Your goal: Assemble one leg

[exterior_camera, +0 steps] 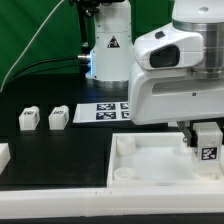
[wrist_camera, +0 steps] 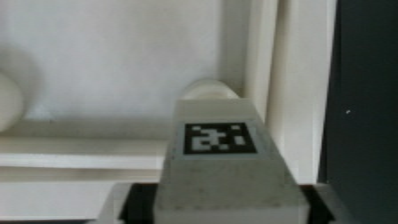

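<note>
Wrist view puts the tool [wrist_camera: 217, 206] nearest of all: its dark fingers [wrist_camera: 132, 208] sit tight against both flanks of the leg [wrist_camera: 217, 165], so it is clamped on that post. The leg's black-and-white tag faces the camera, and its rounded end points away toward the white panel [wrist_camera: 107, 50]. Beyond the post lie the panel's flat floor and a raised rim, with a strip of black bench [wrist_camera: 365, 100] past the rim.

In the exterior view the panel [exterior_camera: 150, 186] lies nearest the camera, on the bench [exterior_camera: 60, 150]. The tool [exterior_camera: 207, 140] hangs over the panel's corner at the exterior view's right, with the leg [exterior_camera: 208, 154] upright in its grip and the tag facing outward. Whether the post's lower end touches the panel cannot be told.

Farther back, toward the exterior view's left, a spare leg [exterior_camera: 29, 119] and a second spare leg [exterior_camera: 58, 116] stand just beside each other on the bench, well apart from the tool. To the right of them lies the marker board [exterior_camera: 105, 110], and past it the arm's base [exterior_camera: 108, 50].
</note>
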Tool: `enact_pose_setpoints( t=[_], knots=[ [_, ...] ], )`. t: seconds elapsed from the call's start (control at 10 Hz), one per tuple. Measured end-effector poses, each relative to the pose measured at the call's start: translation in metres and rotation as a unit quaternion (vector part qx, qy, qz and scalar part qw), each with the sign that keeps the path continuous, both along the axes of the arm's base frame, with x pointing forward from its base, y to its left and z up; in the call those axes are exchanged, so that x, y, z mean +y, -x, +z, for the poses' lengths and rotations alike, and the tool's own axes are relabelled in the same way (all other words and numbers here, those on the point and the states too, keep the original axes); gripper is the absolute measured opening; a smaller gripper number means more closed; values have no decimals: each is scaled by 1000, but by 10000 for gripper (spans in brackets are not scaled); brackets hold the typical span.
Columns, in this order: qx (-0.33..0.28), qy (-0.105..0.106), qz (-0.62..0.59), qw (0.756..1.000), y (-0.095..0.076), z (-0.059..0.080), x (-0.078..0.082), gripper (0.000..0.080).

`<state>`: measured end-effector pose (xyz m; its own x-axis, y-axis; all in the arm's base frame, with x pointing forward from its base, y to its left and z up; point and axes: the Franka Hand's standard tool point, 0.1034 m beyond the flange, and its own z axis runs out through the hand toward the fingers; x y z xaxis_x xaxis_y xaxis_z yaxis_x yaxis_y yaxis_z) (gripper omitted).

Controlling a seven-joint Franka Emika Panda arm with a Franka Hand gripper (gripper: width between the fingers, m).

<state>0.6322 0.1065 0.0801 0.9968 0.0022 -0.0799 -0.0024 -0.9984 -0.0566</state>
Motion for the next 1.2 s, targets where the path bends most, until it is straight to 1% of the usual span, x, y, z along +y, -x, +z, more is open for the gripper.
enact_pose_setpoints(
  t=[0.1, 0.3, 0.4, 0.6, 0.9, 1.0, 1.2],
  knots=[
    [2, 2, -26, 1000, 0, 0, 0, 292],
    [1, 10, -140, 990, -2, 0, -3, 292],
    [3, 16, -219, 976, -3, 1, -2, 293],
    [9, 23, -317, 948, -2, 0, 2, 293],
    [17, 34, -455, 890, -2, 0, 2, 293],
    [19, 38, -499, 866, -2, 0, 2, 293],
    [26, 45, -592, 804, -1, 0, 2, 294]
  ],
)
